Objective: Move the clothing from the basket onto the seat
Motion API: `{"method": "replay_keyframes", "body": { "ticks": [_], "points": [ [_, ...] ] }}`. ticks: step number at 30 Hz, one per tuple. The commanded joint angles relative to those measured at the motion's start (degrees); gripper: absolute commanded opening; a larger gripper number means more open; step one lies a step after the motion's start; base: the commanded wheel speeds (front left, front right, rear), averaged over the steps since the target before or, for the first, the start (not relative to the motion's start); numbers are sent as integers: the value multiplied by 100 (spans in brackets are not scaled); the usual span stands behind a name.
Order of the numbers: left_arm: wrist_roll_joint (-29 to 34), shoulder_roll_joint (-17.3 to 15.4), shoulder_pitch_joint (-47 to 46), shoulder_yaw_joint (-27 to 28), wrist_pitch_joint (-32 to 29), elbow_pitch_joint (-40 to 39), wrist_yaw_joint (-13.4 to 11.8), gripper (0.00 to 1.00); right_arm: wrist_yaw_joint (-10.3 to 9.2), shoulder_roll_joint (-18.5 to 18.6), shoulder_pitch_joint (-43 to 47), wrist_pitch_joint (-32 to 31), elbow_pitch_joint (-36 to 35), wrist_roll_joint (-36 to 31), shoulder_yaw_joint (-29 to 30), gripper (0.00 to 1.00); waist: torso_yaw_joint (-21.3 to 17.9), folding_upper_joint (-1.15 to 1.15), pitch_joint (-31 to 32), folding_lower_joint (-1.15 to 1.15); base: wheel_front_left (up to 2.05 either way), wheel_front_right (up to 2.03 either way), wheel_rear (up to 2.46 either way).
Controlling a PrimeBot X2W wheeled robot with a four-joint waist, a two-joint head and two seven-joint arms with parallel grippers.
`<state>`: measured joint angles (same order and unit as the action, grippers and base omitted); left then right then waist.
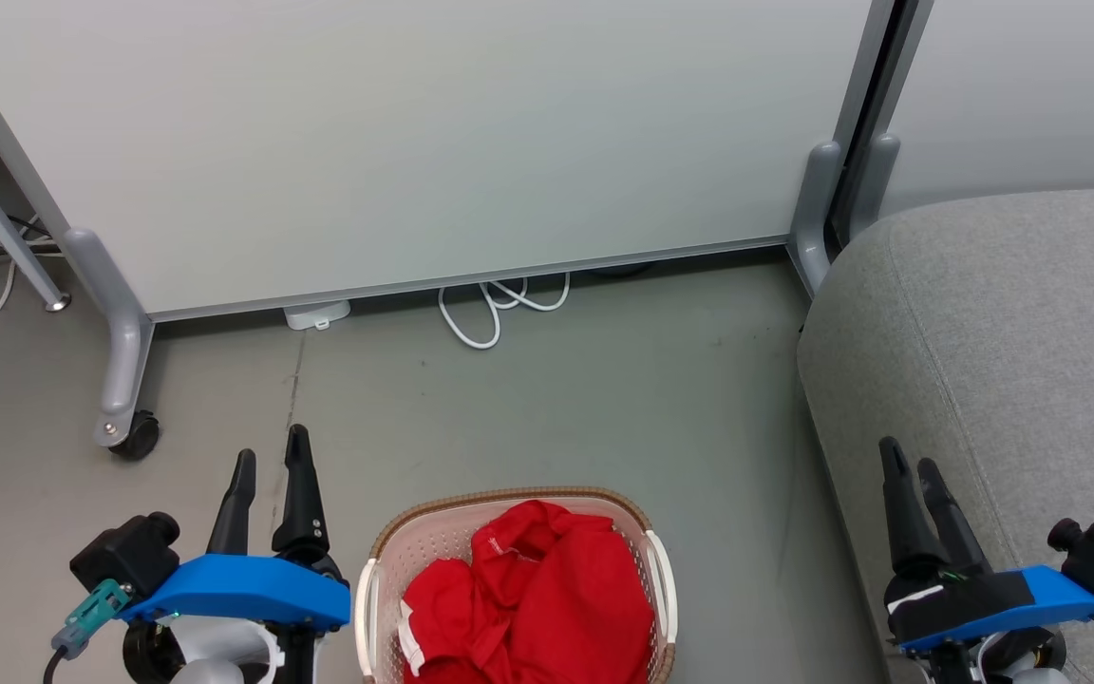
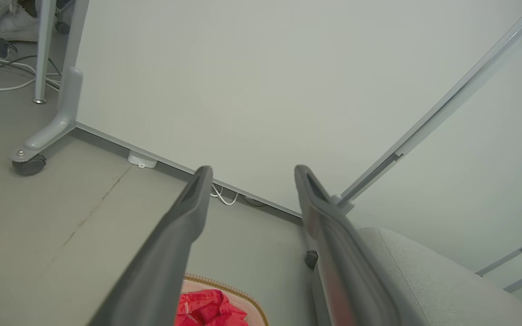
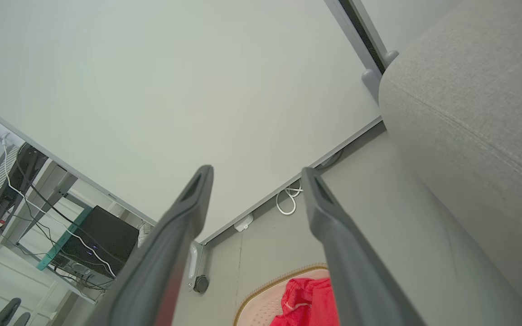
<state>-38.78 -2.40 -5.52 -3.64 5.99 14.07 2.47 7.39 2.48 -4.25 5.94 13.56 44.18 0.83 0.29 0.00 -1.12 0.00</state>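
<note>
Clothing (image 1: 537, 589), red with white trim, lies crumpled inside the basket (image 1: 509, 497), filling most of it. The basket stands on the floor (image 1: 604, 380), apart from the left edge of the seat (image 1: 1003, 332).

Left gripper (image 1: 272, 446): held low beside the basket's left side, above the floor, fingers pointing forward toward the white partition panel (image 1: 414, 142). Fingers spread apart, nothing between them, touching nothing.

Right gripper (image 1: 908, 456): held over the seat's left edge, fingers pointing forward and tilted slightly left. Fingers likewise parted (the gap is plain in the right wrist view), holding nothing; whether they touch the seat fabric cannot be told.
</note>
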Motion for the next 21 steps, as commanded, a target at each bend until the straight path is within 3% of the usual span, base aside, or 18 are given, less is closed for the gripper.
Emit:
{"method": "replay_keyframes", "body": {
  "ticks": [1, 21],
  "points": [
    [190, -46, -146, -40, 58, -41, -27, 100, 8, 38, -137, 62, -44, -180, -14, 100, 3, 0, -1, 0, 0, 0, 0],
    [1458, -59, -226, -276, 369, 35, -111, 100, 11, 45, -174, 373, -3, -1355, -127, 100, 21, 0, -24, 0, 0, 0, 0]
  ]
}}
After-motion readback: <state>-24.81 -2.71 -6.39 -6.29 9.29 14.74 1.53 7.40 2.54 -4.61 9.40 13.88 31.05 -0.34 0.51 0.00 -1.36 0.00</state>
